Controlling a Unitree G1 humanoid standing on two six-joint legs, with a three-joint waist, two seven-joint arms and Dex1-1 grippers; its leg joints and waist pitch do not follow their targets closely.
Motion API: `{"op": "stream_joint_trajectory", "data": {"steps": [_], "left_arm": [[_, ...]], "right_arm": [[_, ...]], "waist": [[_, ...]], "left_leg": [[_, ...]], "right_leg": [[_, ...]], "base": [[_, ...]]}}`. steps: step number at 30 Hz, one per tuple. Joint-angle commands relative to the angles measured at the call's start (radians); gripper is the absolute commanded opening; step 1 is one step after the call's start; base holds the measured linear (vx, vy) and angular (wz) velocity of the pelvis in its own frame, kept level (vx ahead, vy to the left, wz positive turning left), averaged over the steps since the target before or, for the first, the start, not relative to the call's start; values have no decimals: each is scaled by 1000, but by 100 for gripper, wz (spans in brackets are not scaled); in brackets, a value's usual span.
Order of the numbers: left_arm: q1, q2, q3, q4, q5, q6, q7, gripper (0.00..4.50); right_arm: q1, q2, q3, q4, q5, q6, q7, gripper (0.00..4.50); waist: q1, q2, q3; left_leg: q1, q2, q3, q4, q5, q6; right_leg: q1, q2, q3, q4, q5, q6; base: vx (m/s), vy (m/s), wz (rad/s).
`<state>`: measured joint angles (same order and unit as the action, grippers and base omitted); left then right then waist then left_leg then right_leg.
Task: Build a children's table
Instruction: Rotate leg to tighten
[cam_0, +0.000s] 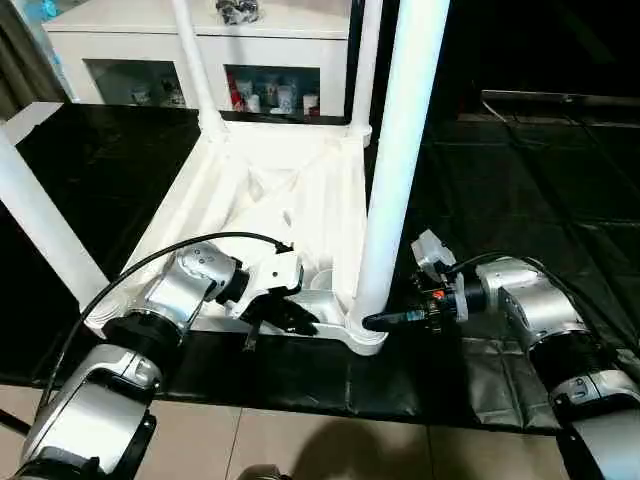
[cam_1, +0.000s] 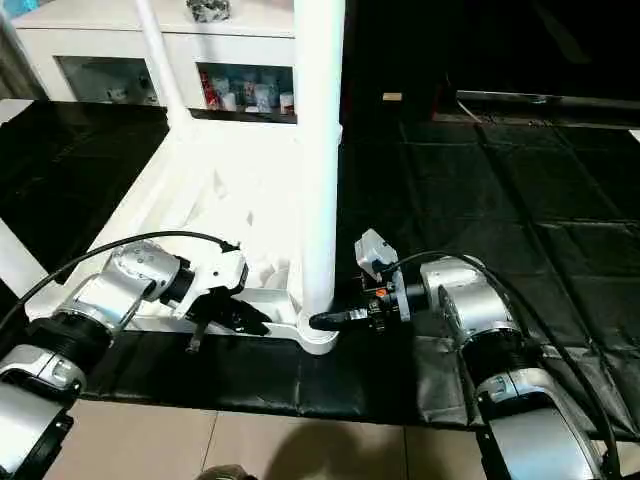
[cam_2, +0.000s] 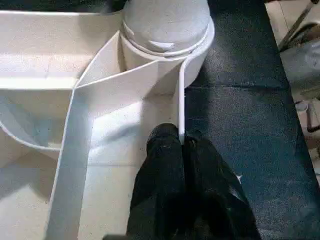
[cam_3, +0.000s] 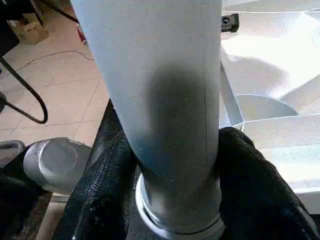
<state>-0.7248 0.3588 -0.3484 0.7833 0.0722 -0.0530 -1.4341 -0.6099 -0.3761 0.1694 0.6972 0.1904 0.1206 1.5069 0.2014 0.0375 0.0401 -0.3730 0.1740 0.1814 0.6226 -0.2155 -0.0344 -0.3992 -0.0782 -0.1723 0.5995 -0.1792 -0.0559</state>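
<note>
The white table top (cam_0: 300, 190) lies upside down on a black mat, ribbed underside up. Its legs stand in the corner sockets: two at the far corners (cam_0: 190, 60), one at the near left (cam_0: 40, 220). The thick near-right leg (cam_0: 400, 150) rises from its corner socket (cam_0: 365, 335). My right gripper (cam_0: 375, 320) is shut around the base of this leg, with a black finger (cam_3: 100, 175) on each side of it. My left gripper (cam_0: 290, 318) is shut on the top's thin near rim (cam_2: 181, 100), just left of that socket.
A white cabinet (cam_0: 200, 40) with glass-fronted shelves stands behind the table top. The black mat (cam_0: 520, 170) spreads wide to the right. Tan floor tiles (cam_0: 300, 440) run along the near edge. A black cable (cam_0: 120, 285) loops over my left forearm.
</note>
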Motion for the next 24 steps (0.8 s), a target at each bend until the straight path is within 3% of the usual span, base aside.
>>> {"op": "stream_joint_trajectory", "data": {"steps": [1,3,5,7,8,9,10,11,13,14,16,18,21,22,24], "left_arm": [[-36,-31,18,20,6,38,97,0],[-41,-44,27,28,5,54,131,0],[-51,-76,41,39,7,101,201,0],[-59,-113,56,45,3,155,270,0],[-72,-171,85,54,-9,226,374,0],[-73,-179,89,56,-10,236,387,0],[-77,-197,98,59,-14,257,418,0],[-80,-215,105,59,-16,272,447,0],[-86,-246,118,59,-21,291,496,0],[-92,-276,135,61,-25,305,556,0],[-97,-295,146,62,-29,314,596,0],[-100,-309,155,62,-31,317,628,0],[-102,-315,159,54,-25,317,652,0],[-101,-311,161,48,-17,317,658,0],[-98,-300,157,44,-9,312,649,0]], "right_arm": [[31,24,-6,-61,29,18,-33,202],[48,32,-9,-84,24,31,-74,201],[71,61,-14,-109,0,73,-195,199],[90,97,-20,-131,-20,117,-302,199],[94,152,-33,-136,-43,164,-440,198],[93,160,-36,-135,-46,170,-461,198],[92,179,-42,-132,-55,182,-509,198],[88,200,-47,-127,-67,191,-559,198],[75,237,-55,-111,-80,199,-635,198],[63,274,-58,-96,-92,201,-707,198],[54,298,-61,-86,-100,201,-755,196],[42,320,-65,-72,-107,203,-807,196],[28,347,-57,-68,-131,187,-870,196],[27,365,-60,-83,-132,190,-888,263],[33,363,-61,-98,-131,189,-877,265]], "waist": [[-8,-10,-74],[-11,-14,-71],[-14,-7,-67],[-22,-11,-60],[-30,-12,-56],[-34,-6,-52],[-54,-11,-42],[-68,-8,-43],[-90,-2,-42],[-102,-2,-48],[-115,-3,-50],[-115,-4,-50],[-115,-2,-56],[-112,-5,-59],[-108,-7,-62]], "left_leg": [[21,98,-34,-69,-52,91],[19,93,-32,-71,-74,80],[20,91,-33,-75,-98,62],[23,84,-33,-79,-138,44],[27,83,-32,-82,-150,28],[32,82,-34,-83,-169,17],[43,74,-37,-83,-243,1],[52,68,-38,-79,-281,-5],[52,71,-42,-85,-303,-3],[49,71,-48,-88,-305,-5],[50,72,-48,-94,-290,8],[47,69,-45,-95,-264,21],[44,77,-47,-100,-226,24],[39,76,-43,-99,-183,32],[33,73,-39,-96,-134,52]], "right_leg": [[53,-121,93,-67,-188,-115],[56,-122,92,-71,-224,-113],[56,-122,92,-82,-301,-85],[56,-121,87,-100,-390,-57],[55,-119,87,-107,-433,-42],[52,-120,82,-112,-461,-40],[51,-121,66,-136,-569,-10],[55,-123,55,-149,-622,20],[63,-117,42,-161,-613,42],[73,-117,36,-160,-584,56],[72,-118,43,-161,-528,44],[72,-121,53,-154,-496,18],[72,-122,67,-138,-424,-24],[77,-123,75,-126,-363,-50],[79,-123,83,-113,-297,-74]], "base": [[0,0,0],[0,0,0],[0,0,0],[0,0,0],[0,0,0],[0,0,0],[0,0,0],[0,0,0],[0,0,0],[0,0,0],[0,0,0],[0,0,0],[17,1,0],[0,0,0],[0,0,0]]}}
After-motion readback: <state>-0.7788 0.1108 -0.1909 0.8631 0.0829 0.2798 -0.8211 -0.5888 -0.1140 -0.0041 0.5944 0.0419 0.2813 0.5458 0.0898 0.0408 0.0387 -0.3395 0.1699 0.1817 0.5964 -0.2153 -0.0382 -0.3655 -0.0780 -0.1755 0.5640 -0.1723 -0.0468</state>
